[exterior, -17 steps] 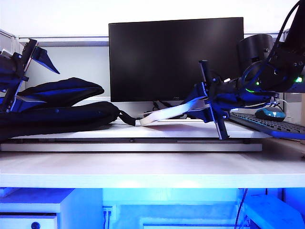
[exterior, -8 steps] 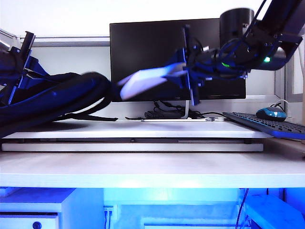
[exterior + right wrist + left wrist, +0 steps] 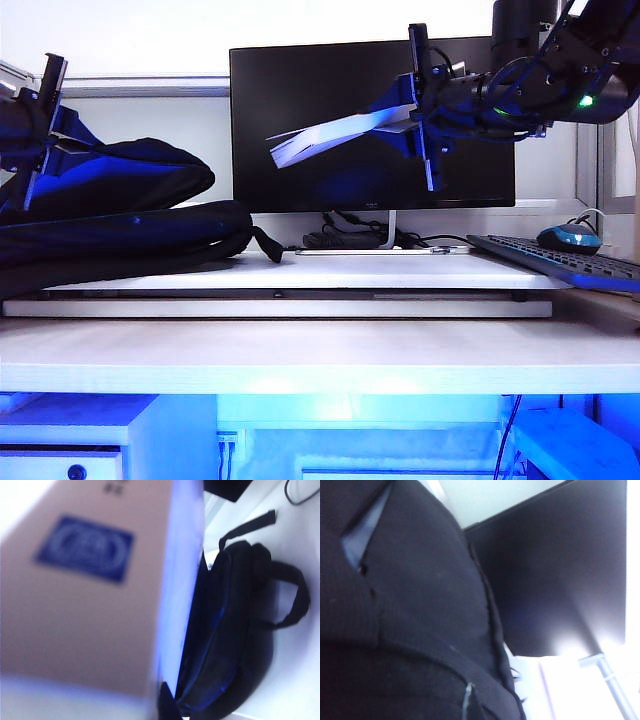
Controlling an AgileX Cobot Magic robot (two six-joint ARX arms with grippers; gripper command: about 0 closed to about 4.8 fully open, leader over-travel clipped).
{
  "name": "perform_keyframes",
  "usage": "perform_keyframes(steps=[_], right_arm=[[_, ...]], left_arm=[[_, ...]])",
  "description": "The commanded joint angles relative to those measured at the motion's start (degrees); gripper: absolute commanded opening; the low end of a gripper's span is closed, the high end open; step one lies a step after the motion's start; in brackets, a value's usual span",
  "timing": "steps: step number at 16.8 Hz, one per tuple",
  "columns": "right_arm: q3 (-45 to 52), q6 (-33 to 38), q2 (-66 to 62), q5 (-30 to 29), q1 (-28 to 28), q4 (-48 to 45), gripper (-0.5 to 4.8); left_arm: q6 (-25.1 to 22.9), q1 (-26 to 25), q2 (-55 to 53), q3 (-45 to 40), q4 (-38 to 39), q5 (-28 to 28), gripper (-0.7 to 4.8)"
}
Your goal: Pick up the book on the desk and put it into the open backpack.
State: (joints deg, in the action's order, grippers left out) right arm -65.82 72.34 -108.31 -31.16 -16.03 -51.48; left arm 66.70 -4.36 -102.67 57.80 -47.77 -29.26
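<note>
Raised off the desk, the book fronts the monitor.

I see the white bench with a raised shelf; on it lie the backpack, monitor stand, keyboard and mouse.

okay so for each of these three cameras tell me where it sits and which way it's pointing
Exterior view: low at the desk's front edge, facing the monitor; shows the left gripper on the backpack's upper flap and the right gripper holding the book aloft.
Left wrist view: pressed against the backpack, looking up at the monitor; a gripper fingertip visible at the bottom centre.
Right wrist view: above the desk, looking along the book toward the backpack; a dark fingertip discernible at the bottom centre.
Shared: all three show the backpack.
</note>
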Motion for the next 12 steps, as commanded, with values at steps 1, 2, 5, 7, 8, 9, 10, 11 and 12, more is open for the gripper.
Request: perform_keyframes(steps=[1,2,5,7,8,9,10,11,12], right_arm=[[-0.85,-0.81,0.87,1.27,-1.27,-3.61,-0.06],[-1.46,-0.83,0.87,1.22,-1.66,-1.86,-0.06],[-6.99,-5.73,0.48,1.31,-3.96,7.76,-0.06],[-11.89,-6.8,-1.51,1.25,-4.7,14.38,-0.06],[-12.98,-6.62,-2.71,1.25,-4.83,15.96,-0.06],[-13.33,-6.12,-4.0,1.25,-4.92,16.15,-0.06],[-13.42,-5.33,-5.01,1.01,-5.16,16.17,-0.06],[-13.49,-4.15,-5.92,0.5,-5.9,16.06,-0.06],[-13.49,-3.69,-6.51,-0.11,-6.4,15.37,-0.06]], left_arm=[[0.39,1.18,0.77,4.83,-5.86,-8.79,-0.06],[1.36,1.62,0.79,5.73,-5.99,-9.86,-0.06],[2.56,4.35,0.79,7.19,-6.14,-12.39,-0.06],[2.58,6.78,0.79,7.19,-6.38,-13.6,-0.06],[2.82,7.52,0.79,7.21,-7.45,-14.16,-0.06],[2.89,8.15,0.81,7.21,-8.61,-14.43,-0.06],[4.76,8.24,0.83,7.21,-10.1,-15.08,-0.06],[6.36,8.63,0.83,7.21,-11.8,-15.89,-0.06],[7.34,8.63,0.85,7.21,-12.74,-16.79,-0.06]])
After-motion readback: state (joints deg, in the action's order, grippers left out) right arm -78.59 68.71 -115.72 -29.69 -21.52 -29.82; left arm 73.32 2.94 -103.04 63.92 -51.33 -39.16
